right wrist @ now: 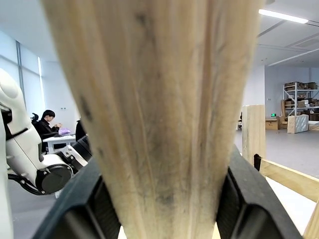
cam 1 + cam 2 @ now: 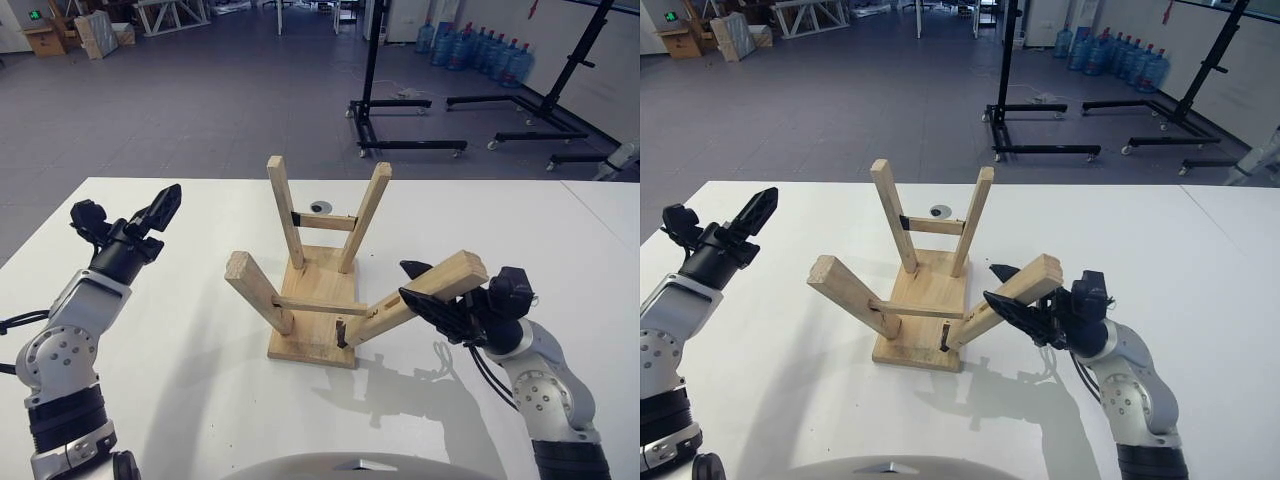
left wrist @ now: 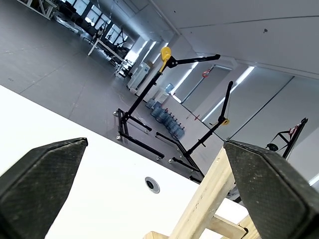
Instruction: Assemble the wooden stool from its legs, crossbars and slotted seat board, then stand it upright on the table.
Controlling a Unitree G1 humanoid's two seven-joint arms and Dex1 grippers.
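Observation:
The wooden stool lies upside down mid-table, its seat board [image 2: 318, 300] flat on the white table [image 2: 190, 330] and four legs pointing up. A crossbar [image 2: 328, 222] joins the two far legs; another crossbar [image 2: 310, 306] is fitted to the near-left leg only. My right gripper [image 2: 405, 280] is shut on the near-right leg [image 2: 455, 272], close to its upper end. In the right wrist view that leg [image 1: 159, 114] sits pressed between both pads [image 1: 79, 204]. My left gripper [image 2: 168, 205] hangs open above the table's left side, well apart from the stool, with nothing between its fingers [image 3: 40, 174].
A round cable hole [image 2: 319, 208] sits in the tabletop just behind the stool. Black wheeled stand frames [image 2: 405, 145] and water bottles [image 2: 480, 50] stand on the floor beyond the far edge. A second table [image 2: 610, 210] adjoins on the right.

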